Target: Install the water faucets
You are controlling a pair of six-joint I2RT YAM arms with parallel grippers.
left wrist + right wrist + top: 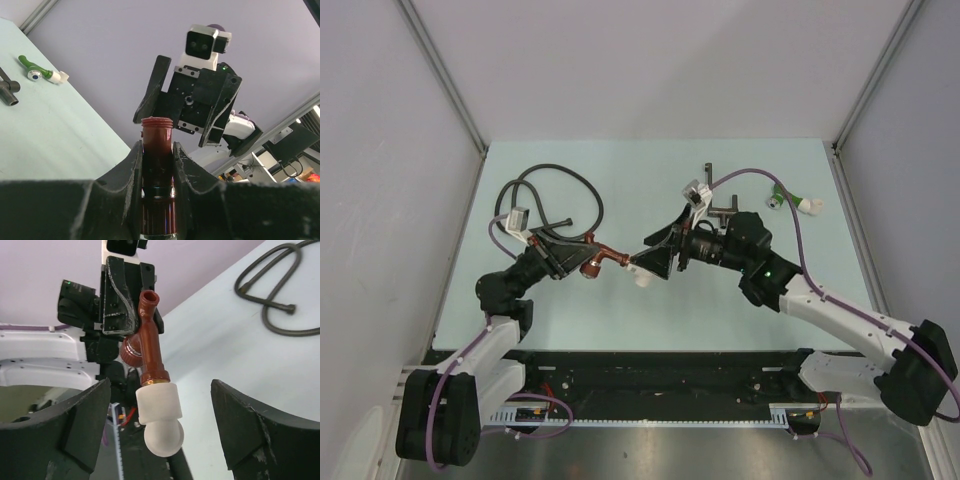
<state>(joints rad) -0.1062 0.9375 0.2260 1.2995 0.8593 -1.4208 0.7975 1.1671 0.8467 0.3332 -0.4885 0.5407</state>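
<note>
One copper faucet [150,342], clamped (left end effector [158,159])

Reddish-brown faucet [150,347], white elbow [158,402], green faucet [42,73], black hose [600,207].

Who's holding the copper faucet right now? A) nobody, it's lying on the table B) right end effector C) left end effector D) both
C: the left end effector is shut on the copper faucet, while the right end effector stands open, its fingers either side of the white elbow without touching it.
</note>
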